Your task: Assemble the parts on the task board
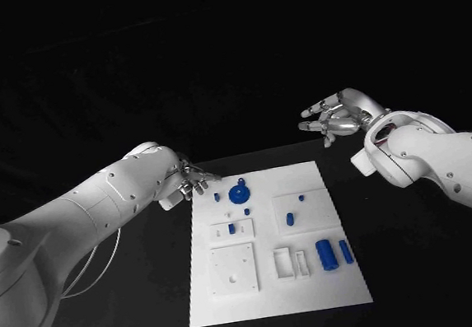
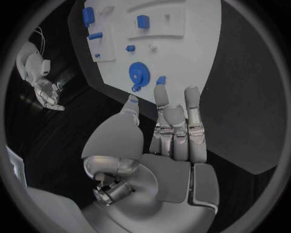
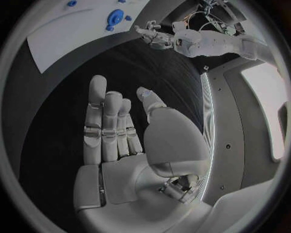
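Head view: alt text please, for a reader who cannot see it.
A white task board with small blue parts lies on a black table. The left hand hovers at its far left corner; the right hand is raised beyond it, holding nothing.

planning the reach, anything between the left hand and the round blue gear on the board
One small blue part lies between the left hand and blue gear, in the left wrist view.

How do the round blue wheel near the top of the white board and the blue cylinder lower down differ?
The blue wheel is a flat, round disc; the blue cylinder is long and thick. The wheel sits at the far end of the white board, close to the left robot hand; the cylinder lies at the near end, on the board's right side, beside a thinner blue piece. Both are blue, rest on the board, and are touched by no hand.
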Tool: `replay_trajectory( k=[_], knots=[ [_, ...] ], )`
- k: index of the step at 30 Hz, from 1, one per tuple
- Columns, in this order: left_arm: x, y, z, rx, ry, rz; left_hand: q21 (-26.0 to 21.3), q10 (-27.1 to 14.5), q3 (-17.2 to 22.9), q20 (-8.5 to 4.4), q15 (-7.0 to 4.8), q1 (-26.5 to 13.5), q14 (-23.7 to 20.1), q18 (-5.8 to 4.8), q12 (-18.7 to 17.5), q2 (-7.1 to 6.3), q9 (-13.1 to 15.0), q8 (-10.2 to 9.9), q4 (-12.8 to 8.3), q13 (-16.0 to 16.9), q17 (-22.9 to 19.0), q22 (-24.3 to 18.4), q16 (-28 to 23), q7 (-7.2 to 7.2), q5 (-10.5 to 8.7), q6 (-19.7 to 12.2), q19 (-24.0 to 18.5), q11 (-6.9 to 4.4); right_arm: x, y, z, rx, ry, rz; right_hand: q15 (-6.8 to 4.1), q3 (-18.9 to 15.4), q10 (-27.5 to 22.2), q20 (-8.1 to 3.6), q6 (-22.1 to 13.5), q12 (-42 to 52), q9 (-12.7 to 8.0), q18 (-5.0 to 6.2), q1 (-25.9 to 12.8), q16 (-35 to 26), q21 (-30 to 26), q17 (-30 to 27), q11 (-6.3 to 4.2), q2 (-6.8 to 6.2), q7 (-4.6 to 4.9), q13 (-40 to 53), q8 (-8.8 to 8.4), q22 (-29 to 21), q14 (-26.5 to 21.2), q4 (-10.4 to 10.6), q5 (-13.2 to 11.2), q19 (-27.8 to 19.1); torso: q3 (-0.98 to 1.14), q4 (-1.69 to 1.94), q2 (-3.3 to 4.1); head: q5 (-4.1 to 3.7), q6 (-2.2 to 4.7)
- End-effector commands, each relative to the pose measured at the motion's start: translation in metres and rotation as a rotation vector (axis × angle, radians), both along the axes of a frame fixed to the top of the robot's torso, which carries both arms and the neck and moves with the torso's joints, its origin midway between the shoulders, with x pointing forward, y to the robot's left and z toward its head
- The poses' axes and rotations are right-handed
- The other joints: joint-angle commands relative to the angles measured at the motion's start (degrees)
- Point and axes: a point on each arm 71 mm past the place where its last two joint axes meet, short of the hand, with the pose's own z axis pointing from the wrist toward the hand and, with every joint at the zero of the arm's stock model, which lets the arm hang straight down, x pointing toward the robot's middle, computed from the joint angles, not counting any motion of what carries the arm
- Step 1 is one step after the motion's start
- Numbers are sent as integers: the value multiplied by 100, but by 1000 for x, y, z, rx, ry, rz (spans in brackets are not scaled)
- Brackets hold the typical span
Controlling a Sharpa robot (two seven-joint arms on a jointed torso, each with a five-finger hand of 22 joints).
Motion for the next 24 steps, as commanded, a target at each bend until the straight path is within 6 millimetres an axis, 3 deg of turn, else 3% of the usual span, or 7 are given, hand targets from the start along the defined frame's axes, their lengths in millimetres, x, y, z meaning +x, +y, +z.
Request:
replay_trajectory(
  k=[1, 8, 14, 15, 20, 23, 24],
  knots=[
    [-1, -4, -4, -21, 42, -40, -30, 34, 2, 41, -11, -2, -39, 87, 30, 40, -8, 7, -40, 5, -5, 95, 18, 3, 12, -26, 9, 34, -1, 1, 2, 17, -9, 7, 24, 24, -32, 18, -47, -181, 5, 18, 22, -200, -152, -95, -4, -27, 1, -221, 2, -194, -77, 19, 15, 125, 12, -39, 50, 20, 31],
    [-1, -2, -11, 17, 69, -46, -35, -8, -23, 46, -3, 10, -64, 84, 22, 74, -25, -1, -92, 2, -17, 95, 21, 14, 14, -63, -5, 44, -1, 2, 3, 33, -8, 14, 98, 80, -54, 110, -111, -763, 3, -20, 65, -1307, -742, -574, 35, -47, 24, -1202, 0, -1266, -69, 75, 19, 59, 15, -43, 78, 41, 56],
    [-2, -1, -17, 40, 79, -51, -36, -14, -32, 48, -3, 0, -64, 86, 35, 86, -23, 8, -96, 8, -22, 95, 26, 12, 12, -62, -7, 44, -2, 2, 5, 51, -4, 19, 240, 158, 145, 272, -152, -1656, 2, -62, 101, -2850, -728, -1529, 110, -76, 58, -2467, -1, -2688, 142, 117, 18, -424, 12, -52, 76, 30, 53],
    [-2, -1, -18, 41, 81, -53, -36, -14, -32, 48, -3, 0, -64, 86, 35, 86, -23, 8, -96, 8, -22, 95, 26, 12, 12, -62, -7, 44, -2, 2, 5, 53, -3, 20, 256, 145, 262, 296, -167, -1750, 2, -50, 134, -3153, -677, -1738, 110, -101, 70, -2728, -1, -3102, 300, 103, 3, -434, 12, -56, 79, 27, 52],
    [-3, -1, -20, 40, 98, -61, -30, -15, -36, 47, -6, 0, -63, 86, 51, 135, -20, 10, -110, 13, -24, 98, 41, 2, 28, -23, -4, 39, -2, 1, 6, 60, -1, 20, 284, 108, 151, 315, -179, -1702, 2, -76, 140, -3482, -635, -1822, 135, -55, 72, -3018, 0, -3941, 361, 131, 26, -355, 7, -35, 65, 10, 36],
    [-3, -1, -21, 34, 107, -64, -28, -15, -39, 46, -7, 20, -65, 84, 56, 172, -16, 8, -144, 14, -26, 99, 49, -3, 94, 2, -8, 37, -2, 2, 6, 64, 0, 20, 289, 106, 132, 318, -185, -1703, 2, -83, 141, -3511, -612, -1830, 144, -60, 72, -3056, 0, -4039, 351, 133, 24, -362, 7, -34, 65, 3, 34],
    [-3, -1, -21, 32, 108, -63, -26, -17, -44, 45, -7, 31, -67, 83, 56, 183, -17, 6, -164, 13, -26, 99, 52, -2, 209, 2, -9, 36, -2, 2, 6, 64, 0, 21, 289, 106, 132, 318, -185, -1703, 2, -83, 141, -3511, -612, -1830, 144, -60, 72, -3056, 0, -4039, 351, 133, 24, -362, 7, -34, 66, 1, 35]
  ],
)
